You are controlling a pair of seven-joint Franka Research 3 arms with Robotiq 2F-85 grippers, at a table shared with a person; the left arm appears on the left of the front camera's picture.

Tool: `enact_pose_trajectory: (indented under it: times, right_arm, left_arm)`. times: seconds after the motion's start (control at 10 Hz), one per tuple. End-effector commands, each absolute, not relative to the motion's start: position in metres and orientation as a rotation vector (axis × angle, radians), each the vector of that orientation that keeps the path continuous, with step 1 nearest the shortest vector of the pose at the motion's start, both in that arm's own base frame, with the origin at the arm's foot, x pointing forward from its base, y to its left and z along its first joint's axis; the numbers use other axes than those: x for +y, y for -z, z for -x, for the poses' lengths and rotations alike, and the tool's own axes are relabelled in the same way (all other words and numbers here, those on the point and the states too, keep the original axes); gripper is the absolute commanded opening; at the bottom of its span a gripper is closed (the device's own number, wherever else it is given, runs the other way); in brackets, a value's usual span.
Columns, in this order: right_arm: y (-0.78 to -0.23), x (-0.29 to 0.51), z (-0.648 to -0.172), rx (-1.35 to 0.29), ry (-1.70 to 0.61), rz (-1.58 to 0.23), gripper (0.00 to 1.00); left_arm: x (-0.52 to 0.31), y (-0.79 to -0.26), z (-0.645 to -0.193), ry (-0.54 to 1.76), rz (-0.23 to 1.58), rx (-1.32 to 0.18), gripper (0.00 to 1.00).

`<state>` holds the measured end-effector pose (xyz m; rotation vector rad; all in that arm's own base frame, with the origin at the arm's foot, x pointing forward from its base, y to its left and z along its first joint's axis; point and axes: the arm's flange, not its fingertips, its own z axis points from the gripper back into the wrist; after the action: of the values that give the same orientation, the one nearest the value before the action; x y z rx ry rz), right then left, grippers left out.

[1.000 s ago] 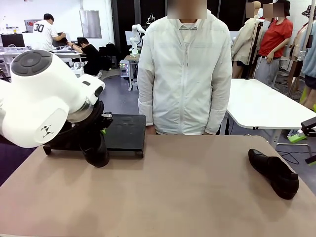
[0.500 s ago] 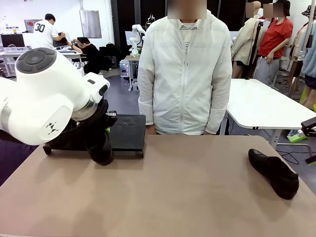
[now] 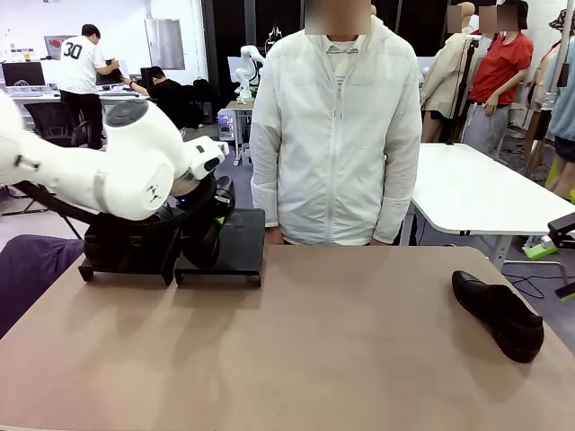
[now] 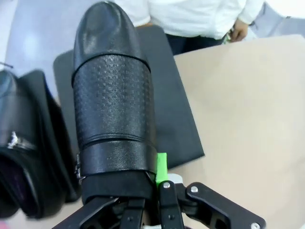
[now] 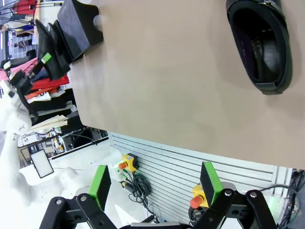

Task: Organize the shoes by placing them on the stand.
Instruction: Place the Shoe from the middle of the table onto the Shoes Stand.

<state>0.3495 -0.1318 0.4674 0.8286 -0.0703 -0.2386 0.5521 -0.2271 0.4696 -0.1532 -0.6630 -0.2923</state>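
While our left gripper (image 4: pixel 119 179) pinches one shoe (image 4: pixel 112 95) by its heel end above the right tray of the stand (image 4: pixel 178 129), we judge the placing is in hand — next it needs lowering flat, then release. Our right gripper (image 5: pixel 155 183) hangs spread; another shoe (image 3: pixel 499 314) waits near right.

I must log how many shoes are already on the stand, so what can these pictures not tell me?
- Front view: the left arm covers the left tray, so its shoes cannot be counted.
- Left wrist view: the shoe on that tray is cut off by the picture edge; a second one is uncertain.
- Left wrist view: the held shoe hides whether it touches the right tray.
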Motion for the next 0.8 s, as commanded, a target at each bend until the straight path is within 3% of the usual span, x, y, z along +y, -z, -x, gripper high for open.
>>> enact_pose_trajectory:
  times: [0.0, 0.4, 0.7]
  right_arm:
    - [-0.468, -0.132, -0.347, -0.069, 0.228, -0.830, 1.00]
    - [-0.468, -0.132, -0.347, -0.069, 0.228, -0.830, 1.00]
    - [-0.468, -0.132, -0.347, -0.069, 0.228, -0.830, 1.00]
  left_arm:
    - [-0.224, -0.484, -0.571, 0.298, 0.117, -0.720, 0.00]
    - [-0.217, -0.460, -0.611, 0.176, -0.019, -0.777, 0.00]
    - [-0.214, -0.442, -0.619, 0.161, -0.006, -0.764, 0.00]
